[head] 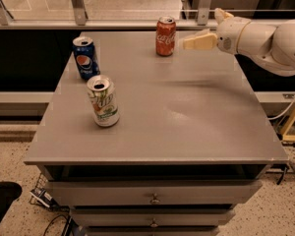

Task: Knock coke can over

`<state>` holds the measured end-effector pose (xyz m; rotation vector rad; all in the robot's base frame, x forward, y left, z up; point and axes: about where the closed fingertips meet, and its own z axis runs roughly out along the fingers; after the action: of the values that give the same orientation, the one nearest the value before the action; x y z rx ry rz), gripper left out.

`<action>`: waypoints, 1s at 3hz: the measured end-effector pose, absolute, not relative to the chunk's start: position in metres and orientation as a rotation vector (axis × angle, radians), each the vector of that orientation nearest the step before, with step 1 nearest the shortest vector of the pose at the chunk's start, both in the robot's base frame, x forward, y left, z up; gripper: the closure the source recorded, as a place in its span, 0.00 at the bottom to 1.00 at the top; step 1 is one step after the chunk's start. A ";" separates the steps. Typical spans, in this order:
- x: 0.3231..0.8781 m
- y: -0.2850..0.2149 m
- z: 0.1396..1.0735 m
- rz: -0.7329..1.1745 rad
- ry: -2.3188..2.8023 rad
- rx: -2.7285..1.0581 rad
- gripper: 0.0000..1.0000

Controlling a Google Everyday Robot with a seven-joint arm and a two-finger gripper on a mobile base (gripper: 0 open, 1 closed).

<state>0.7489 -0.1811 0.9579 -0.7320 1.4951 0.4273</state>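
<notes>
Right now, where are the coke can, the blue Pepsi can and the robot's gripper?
coke can [165, 37], camera view, on its red side.
Pepsi can [85, 60], camera view, on its blue label.
gripper [188, 42], camera view, at its tip, close beside the coke can.

You see coke can [165, 36]: red, white script, silver top. Pepsi can [86, 58]: dark blue, red-white-blue roundel, silver top. Third can [103, 101]: white, green lettering and markings. Your gripper [188, 42]: cream-beige, just right of coke can, above table's far side; arm [265, 38] behind it off-white. Table [187, 122]: plain matte grey; drawers [152, 193] same grey. Floor [19, 168]: speckled beige.
</notes>
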 end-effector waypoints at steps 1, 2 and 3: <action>0.772 -0.161 0.951 0.478 1.464 -0.727 0.00; 0.789 -0.147 0.943 0.503 1.460 -0.739 0.00; 0.802 -0.135 0.935 0.544 1.463 -0.739 0.00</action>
<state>0.8023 -0.1352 0.9349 -0.7389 1.4625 0.5440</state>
